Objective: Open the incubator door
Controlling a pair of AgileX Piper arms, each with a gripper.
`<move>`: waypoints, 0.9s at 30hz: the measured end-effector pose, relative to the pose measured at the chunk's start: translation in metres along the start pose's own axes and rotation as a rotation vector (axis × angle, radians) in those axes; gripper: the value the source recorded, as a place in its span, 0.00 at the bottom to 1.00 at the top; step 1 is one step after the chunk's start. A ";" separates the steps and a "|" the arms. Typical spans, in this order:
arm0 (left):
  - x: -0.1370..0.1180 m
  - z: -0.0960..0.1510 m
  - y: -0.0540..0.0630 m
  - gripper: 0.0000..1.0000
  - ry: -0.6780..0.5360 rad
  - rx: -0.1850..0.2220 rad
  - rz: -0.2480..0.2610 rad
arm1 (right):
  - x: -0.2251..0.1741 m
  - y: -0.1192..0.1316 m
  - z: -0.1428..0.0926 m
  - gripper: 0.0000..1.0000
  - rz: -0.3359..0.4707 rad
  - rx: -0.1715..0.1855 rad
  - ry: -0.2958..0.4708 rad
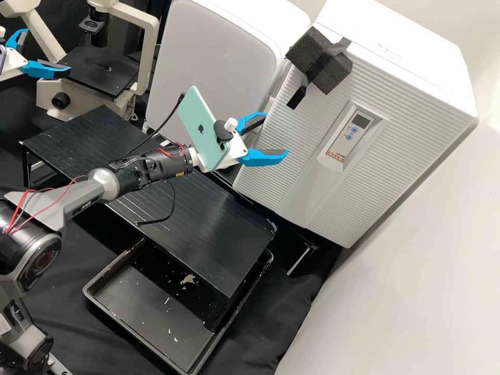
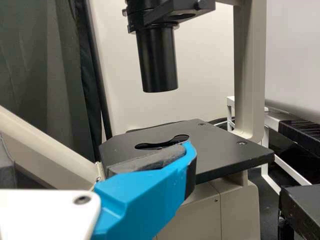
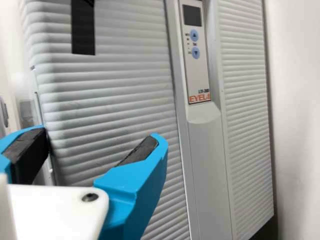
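Observation:
The white incubator [image 1: 291, 146] stands at the right with its ribbed door [image 1: 359, 208] closed; a panel with a small display sits on it. My right gripper [image 1: 276, 134] is open by the door's left edge, nothing between its fingers. In the right wrist view, the gripper [image 3: 101, 137] has its fingers spread before the ribbed door [image 3: 115, 90], one near the side edge. Contact cannot be told. My left gripper [image 1: 48, 50], open and empty, is beside the microscope at the upper left; in the left wrist view the gripper [image 2: 95, 155] is near the stage.
Black foam blocks [image 1: 333, 70] with tape are at the incubator's upper front edge. Another white appliance [image 1: 208, 57] stands left of it. The microscope stage [image 1: 99, 67] is farther left. A black slatted stand [image 1: 208, 213] lies below the right arm, over a black tray [image 1: 120, 317].

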 end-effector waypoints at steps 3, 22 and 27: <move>0.000 0.000 0.000 1.00 0.000 0.000 0.000 | 0.000 -0.001 0.000 0.00 -0.003 -0.007 0.003; 0.000 0.000 0.000 1.00 0.000 0.000 0.000 | -0.007 0.001 0.002 0.00 -0.028 -0.040 0.027; 0.000 0.000 0.000 1.00 0.000 0.000 0.000 | -0.010 0.006 0.004 0.00 -0.040 -0.046 0.035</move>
